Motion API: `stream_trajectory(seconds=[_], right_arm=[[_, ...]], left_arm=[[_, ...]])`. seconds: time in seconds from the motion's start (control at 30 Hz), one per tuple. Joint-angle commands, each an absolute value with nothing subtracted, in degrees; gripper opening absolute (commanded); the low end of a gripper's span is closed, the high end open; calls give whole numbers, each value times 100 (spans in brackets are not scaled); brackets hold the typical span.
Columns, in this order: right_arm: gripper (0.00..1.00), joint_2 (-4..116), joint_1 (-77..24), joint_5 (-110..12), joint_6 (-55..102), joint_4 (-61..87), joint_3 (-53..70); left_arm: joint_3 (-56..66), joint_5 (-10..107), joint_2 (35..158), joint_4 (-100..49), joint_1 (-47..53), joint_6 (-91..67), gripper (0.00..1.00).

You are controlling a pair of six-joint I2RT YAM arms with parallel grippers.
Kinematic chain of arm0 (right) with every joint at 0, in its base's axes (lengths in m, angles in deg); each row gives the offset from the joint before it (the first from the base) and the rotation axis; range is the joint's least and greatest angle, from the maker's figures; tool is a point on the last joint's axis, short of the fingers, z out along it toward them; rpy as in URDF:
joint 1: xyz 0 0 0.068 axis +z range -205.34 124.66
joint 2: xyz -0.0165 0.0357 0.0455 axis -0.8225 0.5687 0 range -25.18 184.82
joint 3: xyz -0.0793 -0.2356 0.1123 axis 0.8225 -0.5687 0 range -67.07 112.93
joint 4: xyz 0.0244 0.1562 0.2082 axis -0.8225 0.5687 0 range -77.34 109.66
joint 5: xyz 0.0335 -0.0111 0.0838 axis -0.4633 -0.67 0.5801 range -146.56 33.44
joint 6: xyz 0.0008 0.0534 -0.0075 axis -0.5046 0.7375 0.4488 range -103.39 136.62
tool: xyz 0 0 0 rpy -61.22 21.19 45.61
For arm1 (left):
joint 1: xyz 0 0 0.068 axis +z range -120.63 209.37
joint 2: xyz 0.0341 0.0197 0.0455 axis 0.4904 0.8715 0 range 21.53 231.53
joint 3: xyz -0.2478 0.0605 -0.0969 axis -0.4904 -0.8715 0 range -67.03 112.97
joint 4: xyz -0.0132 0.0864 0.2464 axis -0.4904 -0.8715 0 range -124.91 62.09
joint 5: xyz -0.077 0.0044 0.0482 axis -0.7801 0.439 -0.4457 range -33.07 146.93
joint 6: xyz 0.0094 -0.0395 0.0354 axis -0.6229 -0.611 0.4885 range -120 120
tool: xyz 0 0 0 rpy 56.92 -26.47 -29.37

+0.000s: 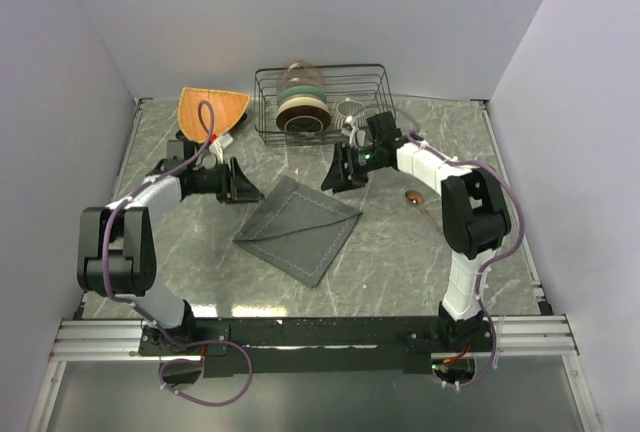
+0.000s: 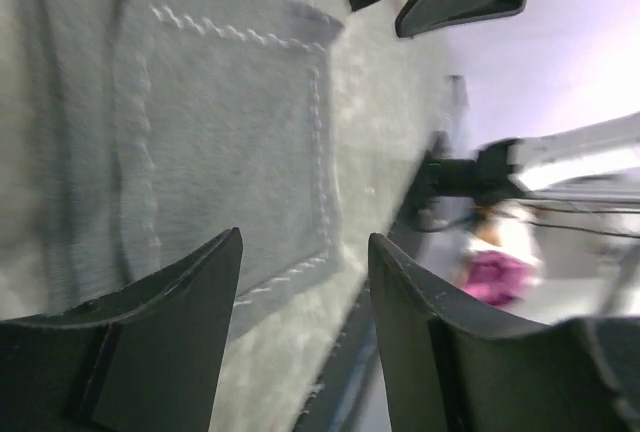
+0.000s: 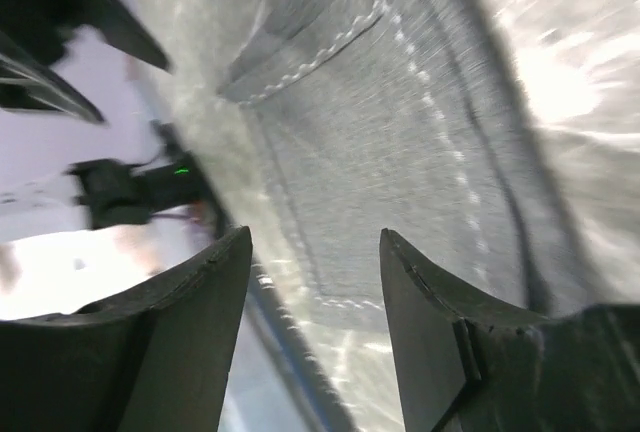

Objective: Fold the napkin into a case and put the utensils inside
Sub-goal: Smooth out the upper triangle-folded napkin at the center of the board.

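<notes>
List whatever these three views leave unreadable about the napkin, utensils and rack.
- Utensils: top view, only a small copper spoon bowl shows; the right arm hides the rest, so no count.
- Wire rack contents: top view, stacked dishes too small to count.
- Napkin layers: both wrist views blurred, edges cut off by the frame.

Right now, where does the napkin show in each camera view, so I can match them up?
Top external: the napkin lies mid-table, turned like a diamond.
Left wrist: napkin fills the upper left, white stitching showing.
Right wrist: napkin sits centre to upper right, stitched edge visible.
Shared landmark: the grey marbled table beneath it in all three.
</notes>
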State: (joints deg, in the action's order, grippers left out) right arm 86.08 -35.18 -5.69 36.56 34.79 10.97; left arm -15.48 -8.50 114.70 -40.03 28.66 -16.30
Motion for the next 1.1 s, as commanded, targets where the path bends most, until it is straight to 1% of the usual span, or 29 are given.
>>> stream_trajectory(seconds=[0.0, 0.1, 0.17, 0.3, 0.43, 0.57, 0.63, 0.67, 0.73, 0.97, 1.03, 1.07], right_arm=[[59, 8266, -3644, -1998, 2155, 4772, 1283], [59, 8389, -3670, -2490, 1874, 5088, 1370], [61, 8477, -3679, -2632, 1759, 5185, 1370], [67, 8818, -3688, -2835, 1407, 5369, 1519], [68, 9057, -3688, -2757, 1301, 5432, 1695], [62, 9382, -3679, -2545, 1284, 5555, 1906], [57, 9514, -3679, -2484, 1222, 5616, 1968], [53, 9549, -3688, -2440, 1179, 5625, 1985], [50, 9646, -3688, -2378, 1108, 5695, 2047], [41, 9900, -3688, -1966, 730, 6011, 2310], [40, 9945, -3679, -1807, 677, 6099, 2442], [38, 9988, -3688, -1755, 668, 6126, 2477]], left_arm=[[-895, 239, 11066, -5295, 2858, 310, 59], [-200, 743, 11345, -5954, 2744, 1287, 58], [168, 1034, 11513, -6288, 2682, 1650, 58], [522, 1289, 11970, -6535, 2524, 2249, 58], [557, 1543, 12234, -6509, 2375, 2513, 58], [531, 1798, 12532, -6500, 2225, 2689, 57], [487, 1825, 12603, -6605, 2199, 2750, 56], [461, 1843, 12673, -6675, 2172, 2846, 54], [330, 1869, 12700, -6851, 2120, 2952, 52], [-356, 1922, 12350, -7053, 1979, 3110, 45], [-549, 1957, 12244, -7106, 1926, 3146, 44], [-576, 1975, 12130, -7133, 1865, 3181, 43]])
